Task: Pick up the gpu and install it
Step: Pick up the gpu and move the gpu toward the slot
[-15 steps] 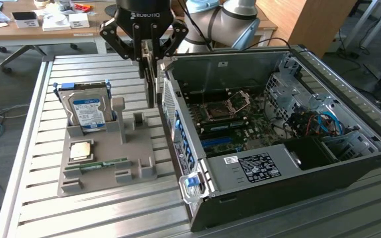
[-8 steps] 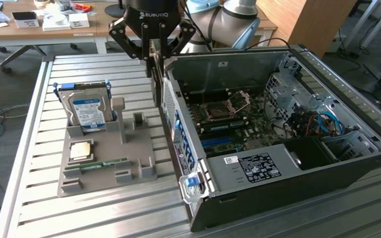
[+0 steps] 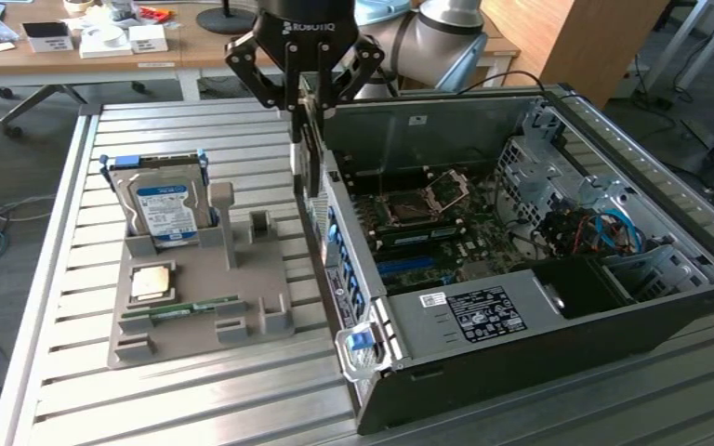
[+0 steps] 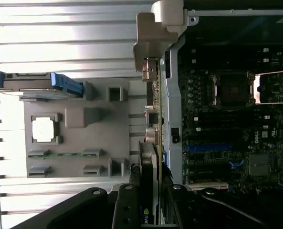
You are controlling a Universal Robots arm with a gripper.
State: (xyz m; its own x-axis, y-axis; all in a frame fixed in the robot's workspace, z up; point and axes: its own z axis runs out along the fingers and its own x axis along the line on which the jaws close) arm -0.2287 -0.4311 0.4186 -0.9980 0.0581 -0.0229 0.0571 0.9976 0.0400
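The gripper is clamped on the gpu, which hangs edge-on in the air. The card sits just outside the open computer case's wall, on the side facing the grey parts holder.

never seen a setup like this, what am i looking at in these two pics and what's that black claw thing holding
The black claw is a gripper on the end of a robot arm. One picture comes from a camera standing off the arm. The other comes from a camera on the arm's wrist, looking down past the claw.

On the slatted metal table sits a grey holder with a hard drive, a processor chip and a memory stick. Beside it lies an open computer case with its motherboard showing.

The gripper is shut on the gpu, a graphics card. It holds the card on edge, close by the case wall that faces the holder.
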